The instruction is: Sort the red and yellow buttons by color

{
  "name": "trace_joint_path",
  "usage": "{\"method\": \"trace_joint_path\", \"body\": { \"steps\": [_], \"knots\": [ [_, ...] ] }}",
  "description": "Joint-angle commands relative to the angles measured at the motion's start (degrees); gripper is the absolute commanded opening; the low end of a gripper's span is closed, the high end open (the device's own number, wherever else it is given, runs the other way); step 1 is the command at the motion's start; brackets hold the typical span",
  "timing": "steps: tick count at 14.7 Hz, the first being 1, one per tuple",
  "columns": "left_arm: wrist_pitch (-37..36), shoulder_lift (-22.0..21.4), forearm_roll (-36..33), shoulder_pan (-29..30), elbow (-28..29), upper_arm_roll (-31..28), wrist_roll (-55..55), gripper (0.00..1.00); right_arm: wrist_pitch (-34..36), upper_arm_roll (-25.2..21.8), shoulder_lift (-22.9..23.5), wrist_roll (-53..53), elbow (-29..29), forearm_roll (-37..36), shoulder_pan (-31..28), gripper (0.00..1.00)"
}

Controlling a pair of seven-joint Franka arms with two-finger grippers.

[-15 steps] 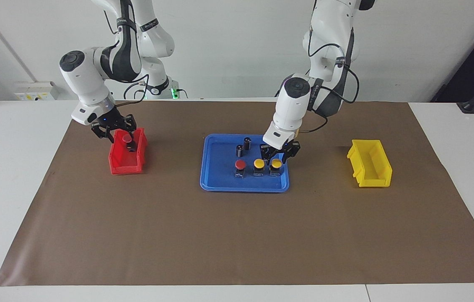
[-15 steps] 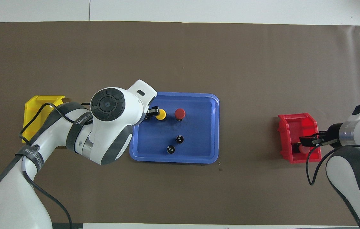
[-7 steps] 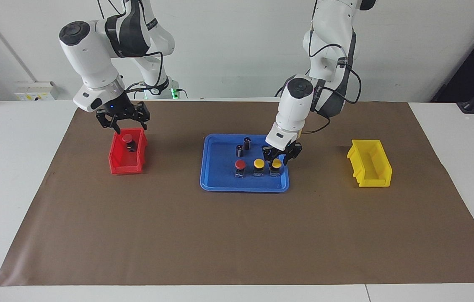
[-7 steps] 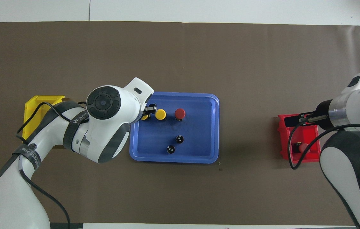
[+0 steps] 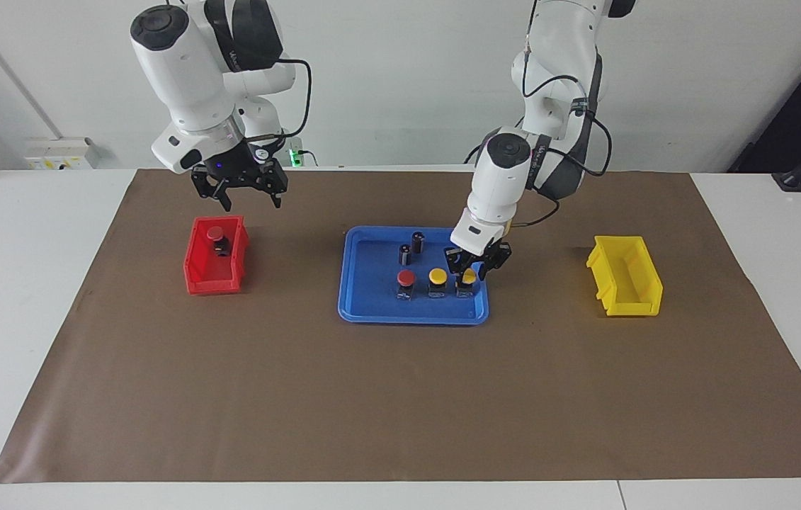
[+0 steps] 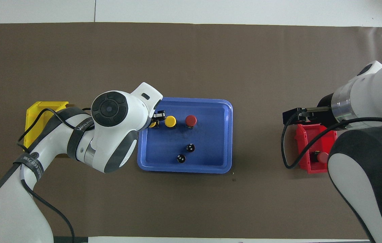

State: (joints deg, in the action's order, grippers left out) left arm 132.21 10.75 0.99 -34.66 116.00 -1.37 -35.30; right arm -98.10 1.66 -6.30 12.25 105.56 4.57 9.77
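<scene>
Left gripper (image 5: pixel 469 268) is down in the blue tray (image 5: pixel 372 308), its fingers spread to either side of an upright yellow button (image 5: pixel 467 279), domed cap up. Just beside it, toward the right arm's end, a second yellow button (image 5: pixel 437 277) and a red button (image 5: pixel 406 279) stand upright in the same row. Right gripper (image 5: pixel 241 192) hangs with fingers apart, high above the red bin (image 5: pixel 196 278), where another red button (image 5: pixel 215 234) sits upright.
</scene>
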Motion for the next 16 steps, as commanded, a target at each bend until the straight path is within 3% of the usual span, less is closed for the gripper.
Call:
{"method": "trace_joint_path", "body": {
  "steps": [1,2,4,8,9,12,16],
  "knots": [
    [1.65,-0.38,0.68,0.21,1.34,0.05,-0.56,0.10,1.25,-0.16,1.38,2.95,-1.67,0.61,0.86,0.99],
    [1.48,-0.38,0.68,0.12,1.25,0.05,-0.82,0.03,1.42,-0.16,1.38,3.57,-1.67,0.61,0.95,0.99],
    [-2.71,-0.12,0.76,0.29,-1.98,0.14,-2.23,0.02,1.34,-0.16,1.38,3.92,-1.67,0.61,0.95,0.99],
    [-21.25,-2.48,0.76,2.30,-13.23,-0.57,-1.36,0.01,1.25,-0.16,1.21,3.92,-1.23,0.61,0.95,0.99],
    [-24.16,-2.75,0.76,3.97,-15.34,-0.57,0.04,0.01,1.16,-0.16,1.29,3.92,-1.23,0.61,0.95,0.99],
    [-30.41,-7.05,0.76,12.13,-14.58,-0.65,15.21,0.01,-0.76,-0.08,1.38,4.01,-1.15,0.70,0.95,0.99],
    [-31.04,-8.12,0.41,24.96,-14.39,-0.92,32.52,0.01,-6.20,-0.08,3.83,8.39,-1.23,0.87,4.27,0.99]
  ]
}}
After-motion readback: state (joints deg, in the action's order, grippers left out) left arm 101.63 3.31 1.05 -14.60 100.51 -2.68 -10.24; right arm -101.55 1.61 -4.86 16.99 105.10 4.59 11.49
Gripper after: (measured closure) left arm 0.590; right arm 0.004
